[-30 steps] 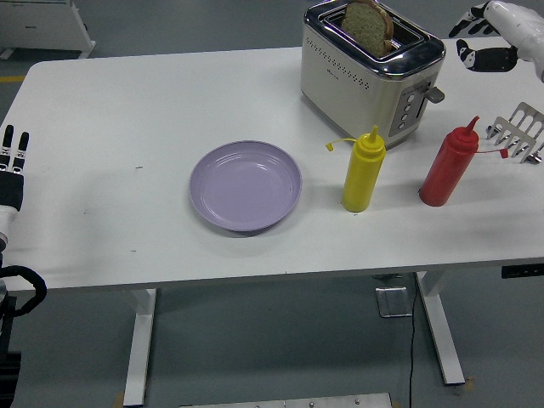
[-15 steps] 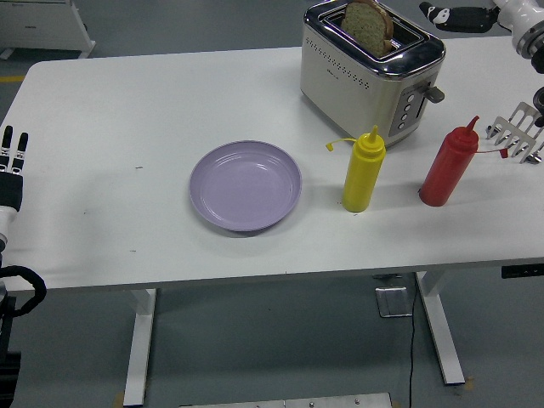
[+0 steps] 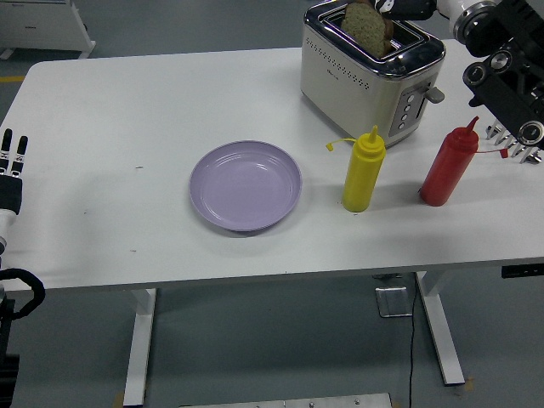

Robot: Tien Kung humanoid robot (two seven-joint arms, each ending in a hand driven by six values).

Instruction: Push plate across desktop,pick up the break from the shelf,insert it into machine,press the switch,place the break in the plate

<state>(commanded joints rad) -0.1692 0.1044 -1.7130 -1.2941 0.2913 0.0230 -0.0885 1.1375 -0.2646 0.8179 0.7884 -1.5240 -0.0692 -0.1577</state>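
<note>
**Right hand over the toaster**

Bread slice (image 3: 364,25) stands upright in the far slot of the toaster (image 3: 371,72), far right of the white counter (image 3: 127,110). Right hand (image 3: 406,8) sits just above it at the top edge; cannot tell whether its fingers grasp anything. Left hand (image 3: 12,166) rests at the left edge, fingers released and straight. Purple plate (image 3: 246,185) mid-counter. Yellow bottle (image 3: 364,170) and red bottle (image 3: 449,163) stand to its right, with a metal rack (image 3: 510,136) behind the right arm.

High head camera overlooks table (image 3: 102,93), seemingly.
</note>
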